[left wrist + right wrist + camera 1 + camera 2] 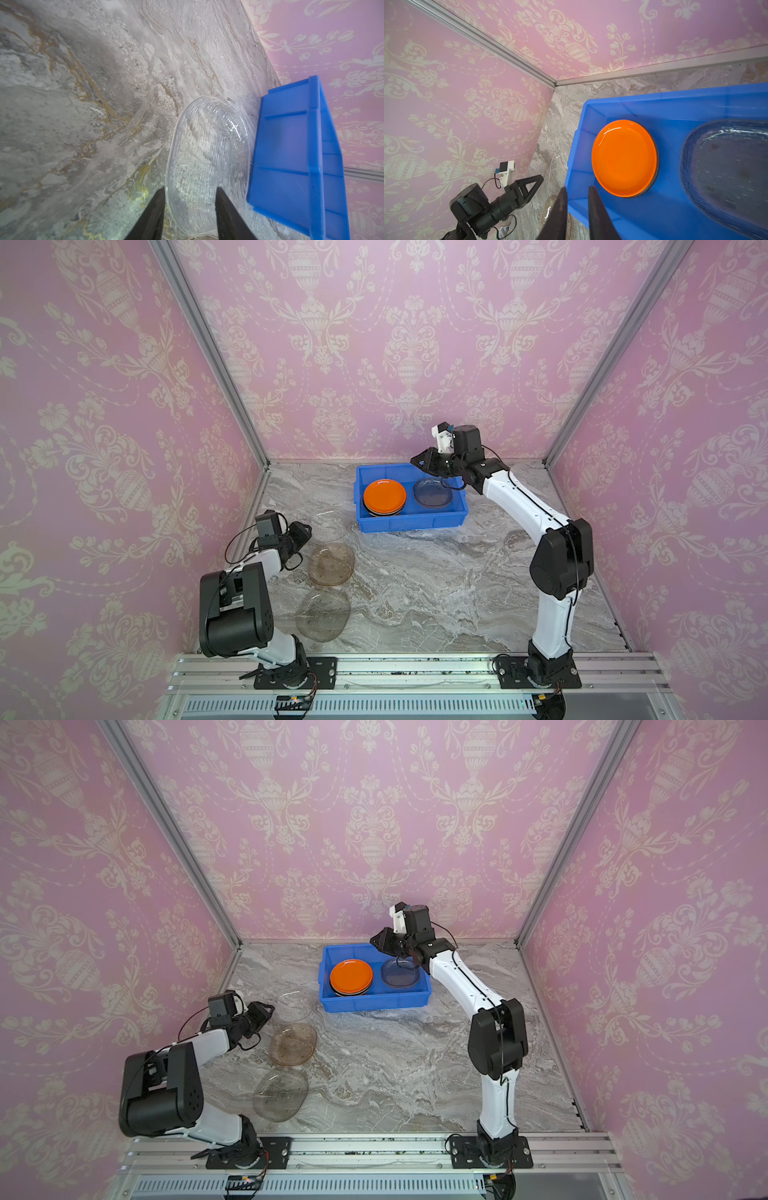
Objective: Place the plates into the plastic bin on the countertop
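Note:
The blue plastic bin [409,526] [374,1004] stands at the back of the marble countertop [436,585]. In it an orange plate [384,494] [624,158] tops a stack of dark-rimmed plates, next to a smoky glass plate [433,493] [726,172]. Three glass plates lie on the countertop: a clear one [330,524] [207,145] by the bin, a brown one [331,564] and a grey one [323,616]. My left gripper [307,531] [190,189] is open, its jaws in the air by the clear plate's left edge. My right gripper [415,462] [577,188] hovers over the bin's back edge, narrowly open and empty.
Pink patterned walls with aluminium corner posts close in the left, back and right sides. The bin's side wall [291,155] stands right beside the clear plate. A metal rail [415,668] carrying both arm bases runs along the front edge.

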`<act>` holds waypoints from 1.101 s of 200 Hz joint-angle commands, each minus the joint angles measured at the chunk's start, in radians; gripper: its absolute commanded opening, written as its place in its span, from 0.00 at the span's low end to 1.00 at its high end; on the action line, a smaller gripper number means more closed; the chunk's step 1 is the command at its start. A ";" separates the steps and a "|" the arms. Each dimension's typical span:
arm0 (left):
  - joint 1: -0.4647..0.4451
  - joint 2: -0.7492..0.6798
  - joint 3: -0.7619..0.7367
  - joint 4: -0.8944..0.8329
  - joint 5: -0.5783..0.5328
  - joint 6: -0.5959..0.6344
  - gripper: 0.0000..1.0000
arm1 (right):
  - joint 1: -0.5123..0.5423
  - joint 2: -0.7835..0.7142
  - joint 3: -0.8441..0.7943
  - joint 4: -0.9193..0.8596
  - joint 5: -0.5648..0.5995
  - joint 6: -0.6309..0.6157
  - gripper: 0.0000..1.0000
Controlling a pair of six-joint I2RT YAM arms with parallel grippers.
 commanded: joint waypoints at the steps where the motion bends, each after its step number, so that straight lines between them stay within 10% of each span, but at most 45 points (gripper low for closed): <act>1: 0.008 0.031 0.002 0.015 0.017 0.020 0.41 | 0.003 0.005 -0.013 0.000 -0.020 0.006 0.20; 220: 0.008 0.207 0.110 0.035 0.021 -0.032 0.00 | -0.010 -0.087 -0.163 0.016 0.003 -0.006 0.19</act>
